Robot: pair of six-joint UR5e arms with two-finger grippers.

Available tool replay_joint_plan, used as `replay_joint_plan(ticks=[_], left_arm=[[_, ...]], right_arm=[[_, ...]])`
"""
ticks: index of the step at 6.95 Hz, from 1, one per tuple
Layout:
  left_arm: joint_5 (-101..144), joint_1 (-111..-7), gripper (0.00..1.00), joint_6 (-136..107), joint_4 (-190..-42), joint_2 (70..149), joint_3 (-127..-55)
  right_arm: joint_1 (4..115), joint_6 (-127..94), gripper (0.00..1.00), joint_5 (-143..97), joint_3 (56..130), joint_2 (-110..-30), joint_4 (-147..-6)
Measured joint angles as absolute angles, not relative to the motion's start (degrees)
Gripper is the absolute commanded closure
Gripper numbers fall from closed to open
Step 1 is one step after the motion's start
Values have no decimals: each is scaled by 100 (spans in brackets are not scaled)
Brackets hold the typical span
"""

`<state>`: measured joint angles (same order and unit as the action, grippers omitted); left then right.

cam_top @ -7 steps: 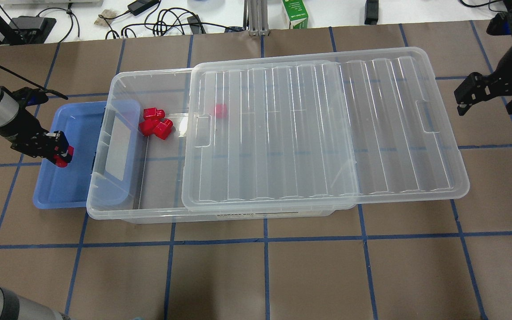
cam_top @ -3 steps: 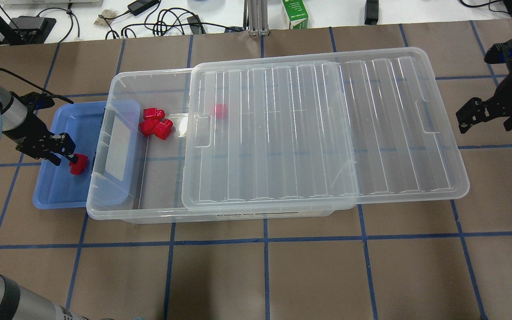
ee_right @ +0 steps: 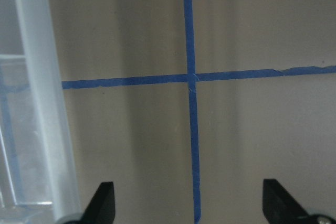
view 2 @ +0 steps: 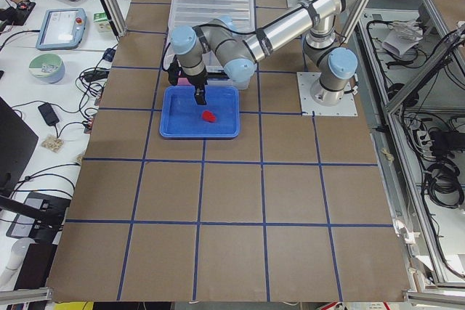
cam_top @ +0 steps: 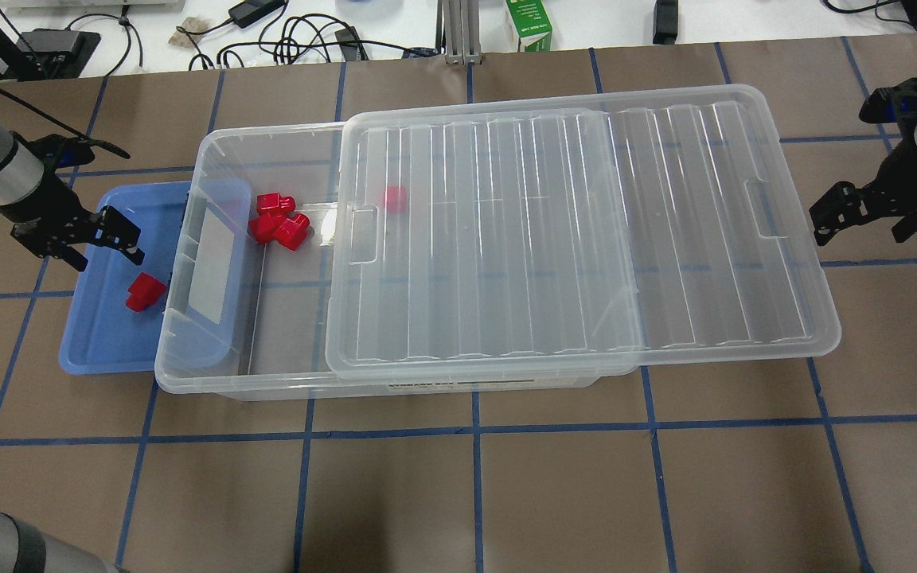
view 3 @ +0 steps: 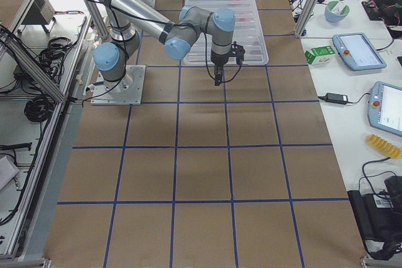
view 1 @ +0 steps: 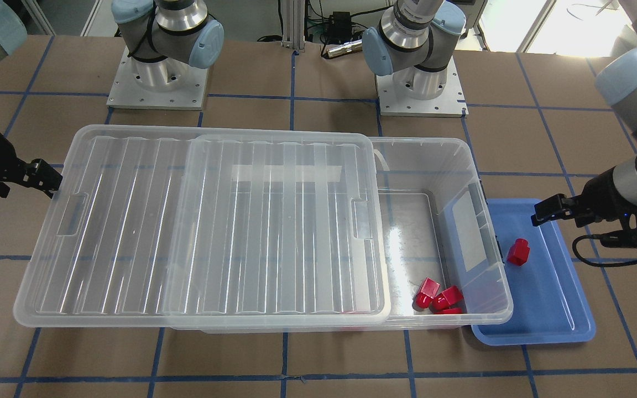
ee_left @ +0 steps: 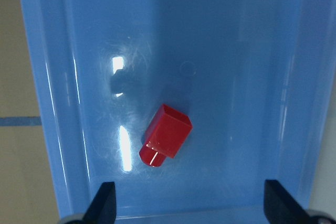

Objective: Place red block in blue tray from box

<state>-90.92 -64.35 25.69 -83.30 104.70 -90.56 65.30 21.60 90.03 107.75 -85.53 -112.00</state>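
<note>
Left end effector [cam_top: 107,257]: fingers spread wide, nothing between them; it hangs over the blue tray [cam_top: 99,338]. The wrist view shows both tips apart with bare tray floor below. The red block [cam_top: 145,291] lies on its side on the tray floor, free of me, near the tray side that tucks under the rim of the box [cam_top: 212,383]. I'd call the placement done; what's left is moving away.

Right end effector [cam_top: 860,235]: fingers also apart, empty, over the bare surface [cam_top: 474,493] just beside the overhanging edge of the lid [cam_top: 578,239].

Risks from here:
- My left fingers sit well above the tray rim and the box wall. A low sideways exit could clip either, shove the tray, and send the block skidding. Staying high looks safer.
- The block rests on a flat face but has a round stub, so a knock to the tray could tip or roll it.
- The lid is slid off-centre and hangs past the box, so a bump from my right side could shift it.
- The other red blocks [cam_top: 278,220] in the box sit close together and look alike, so they are easy to mix up with the placed one.
</note>
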Motion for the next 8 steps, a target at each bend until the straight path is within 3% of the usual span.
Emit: replay_joint_plan(ticks=[2, 8], left_arm=[[-9345, -7008, 0, 2128, -8952, 9990, -8739], [-9505, -8703, 0, 803, -9355, 9198, -8718]], right_arm=[[6629, 2084, 0, 8817, 10775, -8532, -11184], [7849, 893, 0, 8779, 10766, -8568, -11227]])
